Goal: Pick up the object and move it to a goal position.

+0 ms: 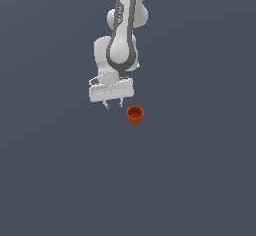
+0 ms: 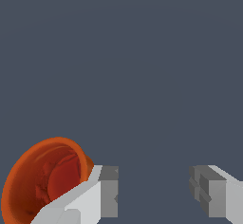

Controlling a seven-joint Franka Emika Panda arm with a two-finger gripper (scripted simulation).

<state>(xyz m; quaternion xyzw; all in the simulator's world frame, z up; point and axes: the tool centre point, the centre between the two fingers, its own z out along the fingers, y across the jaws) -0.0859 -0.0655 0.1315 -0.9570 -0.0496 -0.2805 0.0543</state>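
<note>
Here, approach step, no grasp yet. Going from the exterior view's left: the gripper (image 1: pixel 113 105) hangs off the arm (image 1: pixel 121 45), fingers pointing down and set apart, nothing between them. Just beside it, toward the exterior view's right, the pot (image 1: pixel 135 115) stands upright on the floor (image 1: pixel 60 180), mouth up. In the wrist view the pot (image 2: pixel 45 180) lies outside one finger (image 2: pixel 107 194), close by or touching it; cannot tell which. The gap to the other finger (image 2: pixel 209 192) is empty.

Judgement: the gripper is off-centre. The next move calls for a sideways shift toward the pot until its rim sits between the fingers, then down, then close. Descending now would likely clip the rim.
</note>
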